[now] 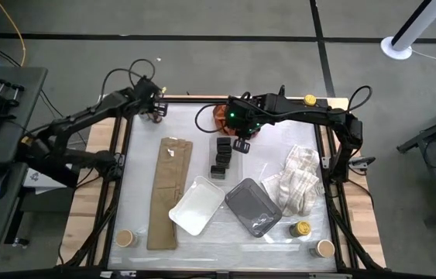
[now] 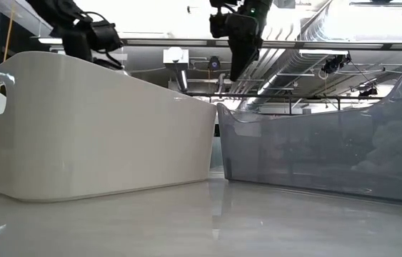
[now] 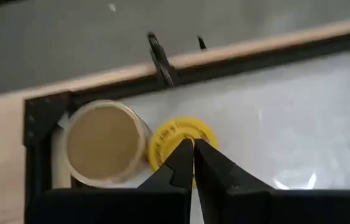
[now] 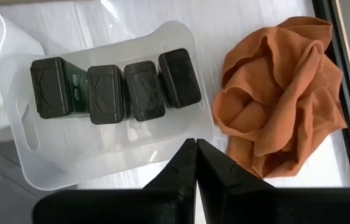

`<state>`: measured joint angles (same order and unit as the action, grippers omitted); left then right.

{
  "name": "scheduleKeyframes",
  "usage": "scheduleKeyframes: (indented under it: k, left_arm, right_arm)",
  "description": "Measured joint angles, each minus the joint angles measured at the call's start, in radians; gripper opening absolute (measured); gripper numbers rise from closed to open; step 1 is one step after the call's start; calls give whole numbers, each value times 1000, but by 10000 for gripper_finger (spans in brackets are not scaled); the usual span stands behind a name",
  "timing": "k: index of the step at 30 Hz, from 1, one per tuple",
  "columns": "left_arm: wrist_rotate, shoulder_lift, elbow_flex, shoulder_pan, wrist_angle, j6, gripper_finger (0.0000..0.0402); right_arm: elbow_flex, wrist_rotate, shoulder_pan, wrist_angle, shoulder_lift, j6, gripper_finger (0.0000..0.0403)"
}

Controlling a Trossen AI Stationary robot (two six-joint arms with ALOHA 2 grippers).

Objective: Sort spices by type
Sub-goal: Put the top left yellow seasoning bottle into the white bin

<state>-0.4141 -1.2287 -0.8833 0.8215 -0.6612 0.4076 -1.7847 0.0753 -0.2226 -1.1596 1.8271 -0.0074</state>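
At the table's far left corner stand a yellow-lidded jar [image 3: 176, 138] and a tan-lidded jar [image 3: 105, 143], side by side. My left gripper [image 3: 193, 147] is shut, its tips over the yellow lid. Several little black boxes [image 4: 115, 87] sit in a row in a clear tray [image 4: 109, 158] at the table's far middle. My right gripper [image 4: 196, 148] hangs shut above that tray's edge, next to the orange cloth [image 4: 280, 87], and holds nothing. More jars stand apart: tan lid [image 1: 125, 238], yellow lid [image 1: 301, 229], tan lid [image 1: 324, 248], yellow lid [image 1: 309, 99]. My left gripper's shut fingertips [image 3: 184, 155] stand over the yellow lid's near part [image 3: 168, 146], slanting down from above. I cannot tell whether they touch the lid. The jar stands upright on the table.
A white tray [image 1: 197, 205] and a grey tray [image 1: 252, 208] lie at the near middle. A long tan strip [image 1: 167, 194] lies at the left and a crumpled checked towel [image 1: 295, 182] at the right. The black table frame [image 3: 38, 124] bounds the corner.
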Motion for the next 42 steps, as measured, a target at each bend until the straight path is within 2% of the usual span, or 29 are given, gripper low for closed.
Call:
scheduleKeyframes:
  k: [4, 12, 24, 34, 42]
  left_arm:
    - [-33, -7, 51, 4, 70, 6, 0]
    - [-58, -42, 74, 4, 160, 55, 0]
    - [-104, -40, 105, -26, 133, 74, 0]
    - [-78, -40, 105, -139, 124, 94, 0]
    - [-48, -40, 106, -270, 124, 142, 0]
  right_arm:
    - [0, 0, 0, 23, 0, 8, 0]
    - [0, 0, 0, 26, 0, 36, 0]
    - [0, 0, 1, 25, 0, 36, 0]
    - [0, 0, 1, 26, 0, 35, 0]
    - [0, 0, 1, 40, 1, 34, 0]
